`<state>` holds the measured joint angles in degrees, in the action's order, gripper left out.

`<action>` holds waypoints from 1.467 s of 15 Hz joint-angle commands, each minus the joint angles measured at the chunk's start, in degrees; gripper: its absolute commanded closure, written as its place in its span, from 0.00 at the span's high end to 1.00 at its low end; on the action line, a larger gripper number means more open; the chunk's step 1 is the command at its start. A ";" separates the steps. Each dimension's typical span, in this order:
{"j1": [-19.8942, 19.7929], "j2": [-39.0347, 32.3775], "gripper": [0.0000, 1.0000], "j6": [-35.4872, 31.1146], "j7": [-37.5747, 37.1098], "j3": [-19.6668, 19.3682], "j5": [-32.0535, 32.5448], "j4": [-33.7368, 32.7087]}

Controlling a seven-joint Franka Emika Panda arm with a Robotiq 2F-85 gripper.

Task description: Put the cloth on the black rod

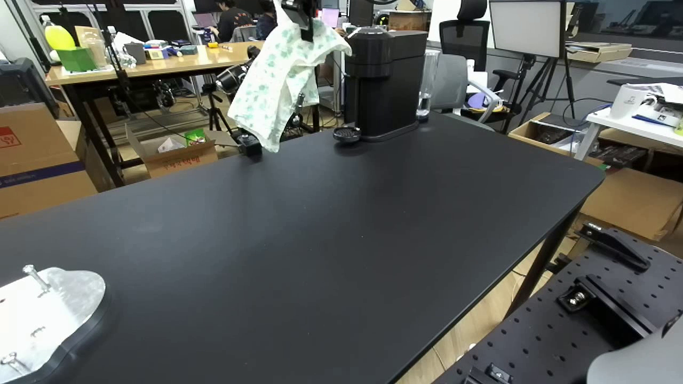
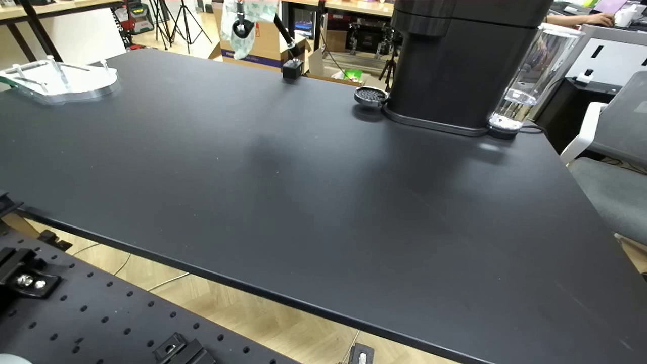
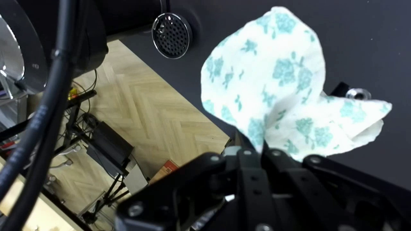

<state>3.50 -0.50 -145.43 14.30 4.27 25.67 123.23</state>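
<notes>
Cloth (image 1: 277, 80): White with a green floral print, it hangs in loose folds in the upper part of both exterior views, left of center; in the wrist view it spreads from mid-frame to the right.
End effector (image 3: 260, 152): It pinches a gathered fold of the cloth in the lower part of the wrist view, right of center.
Black rod (image 2: 286, 35): It slants up and to the left from a black block (image 2: 292, 70) at the far edge of the counter (image 2: 303, 202), near the top of an exterior view. The hanging cloth shows just left of it; whether the two touch cannot be told.
Coffee machine (image 1: 387, 85): Black and upright, it stands on the counter, upper right of center in an exterior view, a round perforated tray (image 1: 347, 134) just left of its base and a clear container (image 1: 428, 80) at its right side.
Metal plate (image 1: 80, 290): Set with pegs (image 1: 36, 277), it lies on the counter in the lower left of an exterior view.
People (image 1: 233, 24): Two figures in dark clothing, partly hidden, appear at the top of an exterior view, left of center.
</notes>
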 commanded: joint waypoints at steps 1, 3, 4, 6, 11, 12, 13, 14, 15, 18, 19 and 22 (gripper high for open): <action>-0.95 -2.79 0.01 -1.69 -0.86 -1.38 -0.74 0.46; -1.22 -4.69 0.01 -3.02 -0.64 -1.89 -1.18 0.51; -1.26 -5.52 0.01 -3.80 -0.62 -2.03 -1.34 0.53; -1.01 -7.10 0.01 -5.40 -1.05 -2.26 -0.94 0.25; -0.32 -9.49 0.01 -7.86 -0.53 -2.04 -1.08 -0.13; -0.21 -9.76 0.01 -8.01 -0.53 -2.02 -1.06 -0.17; -0.18 -9.97 0.01 -8.18 -0.31 -1.91 -1.49 -0.20; -0.12 -10.11 0.28 -8.32 -0.43 -1.95 -1.59 -0.23; -0.12 -10.11 0.28 -8.24 -0.13 -1.93 -1.76 -0.20; -0.09 -9.49 0.47 -8.21 -0.43 -2.02 -1.84 0.15; -0.08 -9.28 0.55 -8.21 -0.49 -2.04 -1.81 0.24; -0.04 -8.51 0.75 -8.53 -0.68 -2.08 -1.61 0.65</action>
<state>3.15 -10.27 -153.93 14.36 2.49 24.47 123.72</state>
